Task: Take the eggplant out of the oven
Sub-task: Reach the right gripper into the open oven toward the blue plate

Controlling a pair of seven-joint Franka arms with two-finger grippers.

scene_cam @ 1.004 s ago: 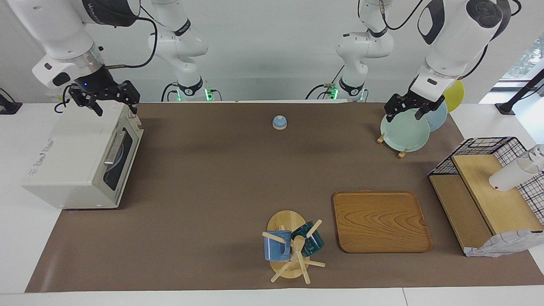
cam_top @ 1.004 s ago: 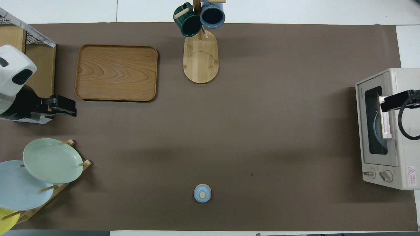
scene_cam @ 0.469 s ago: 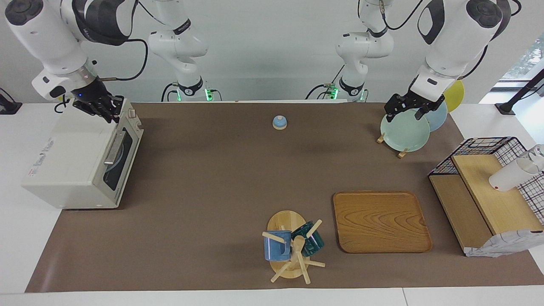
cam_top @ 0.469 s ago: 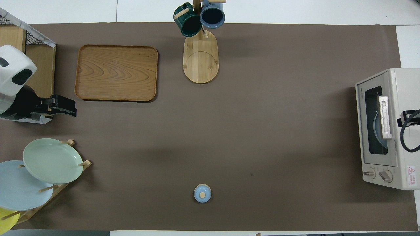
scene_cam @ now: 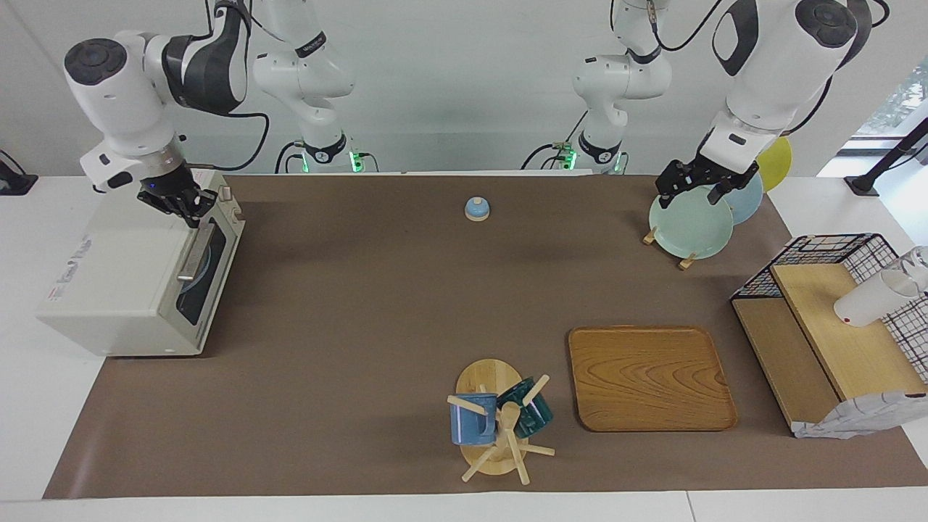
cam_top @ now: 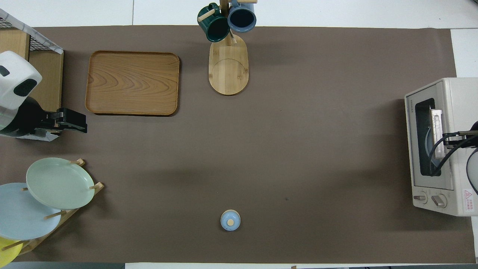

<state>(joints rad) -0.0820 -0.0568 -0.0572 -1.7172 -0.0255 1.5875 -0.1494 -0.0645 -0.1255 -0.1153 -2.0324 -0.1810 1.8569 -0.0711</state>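
The cream-white oven (scene_cam: 123, 283) stands at the right arm's end of the table, its dark glass door shut and its metal bar handle (scene_cam: 194, 254) up against the front. It also shows in the overhead view (cam_top: 461, 97). A pale blue plate shows through the glass. The eggplant is hidden. My right gripper (scene_cam: 185, 203) hangs low over the oven's top front edge, just above the handle. My left gripper (scene_cam: 692, 192) is open and empty, waiting over the plate rack.
A plate rack (scene_cam: 689, 221) holds green, blue and yellow plates. A wooden tray (scene_cam: 649, 377), a mug tree (scene_cam: 500, 424) with a blue and a dark teal mug, a small blue bell (scene_cam: 476, 209) and a wire basket (scene_cam: 834, 319) stand on the brown mat.
My right gripper has turned and come down over the oven's top, toward the front edge above the handle. The left arm has not moved.
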